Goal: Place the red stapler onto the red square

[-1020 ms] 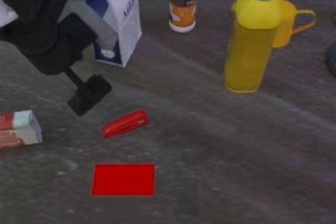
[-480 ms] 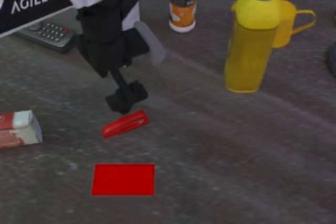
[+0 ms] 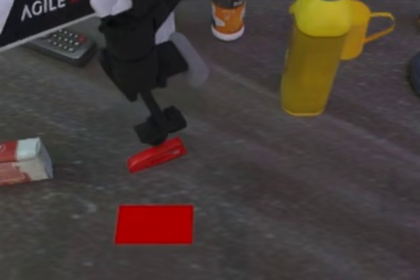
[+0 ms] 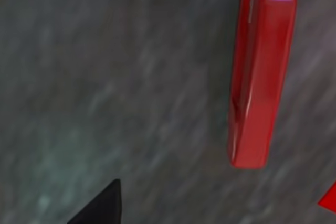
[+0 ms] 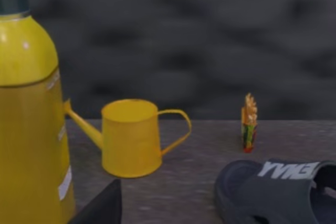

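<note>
The left gripper (image 3: 159, 129) hung over the far end of the red stapler (image 3: 156, 155), which lay on the desk (image 3: 295, 195) just beyond the red square (image 3: 154, 224); whether its fingers were open could not be told. The reach looked underway; a grasp should follow. The right gripper was out of the top camera's sight.

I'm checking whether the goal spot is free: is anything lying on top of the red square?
Nothing lies on the red square; its whole surface shows. The red stapler lies on the table beyond it, with the left gripper right above it.
</note>
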Robot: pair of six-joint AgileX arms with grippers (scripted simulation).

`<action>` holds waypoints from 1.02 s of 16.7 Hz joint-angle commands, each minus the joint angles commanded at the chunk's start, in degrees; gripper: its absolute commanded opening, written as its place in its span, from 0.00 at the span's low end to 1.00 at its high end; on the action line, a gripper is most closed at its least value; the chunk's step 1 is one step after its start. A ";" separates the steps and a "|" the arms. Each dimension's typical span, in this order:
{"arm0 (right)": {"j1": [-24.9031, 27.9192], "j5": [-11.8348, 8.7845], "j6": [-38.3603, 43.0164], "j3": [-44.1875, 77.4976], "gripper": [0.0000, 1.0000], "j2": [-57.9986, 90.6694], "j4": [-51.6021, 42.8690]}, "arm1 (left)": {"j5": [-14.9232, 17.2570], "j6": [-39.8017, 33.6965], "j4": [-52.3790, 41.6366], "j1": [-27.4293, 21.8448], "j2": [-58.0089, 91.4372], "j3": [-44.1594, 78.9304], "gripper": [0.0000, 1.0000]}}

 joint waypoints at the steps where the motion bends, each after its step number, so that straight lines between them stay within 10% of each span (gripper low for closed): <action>1: 0.00 0.00 0.00 0.00 1.00 0.00 0.00 | 0.01 0.04 1.91 -0.03 0.66 -1.25 1.00; 12: 0.00 0.00 0.00 0.00 1.00 0.00 0.00 | 0.06 0.15 17.12 -0.01 6.28 -10.65 1.00; 17: 0.00 0.00 0.00 0.00 1.00 0.00 0.00 | 0.06 0.15 17.12 -0.01 6.28 -10.65 0.62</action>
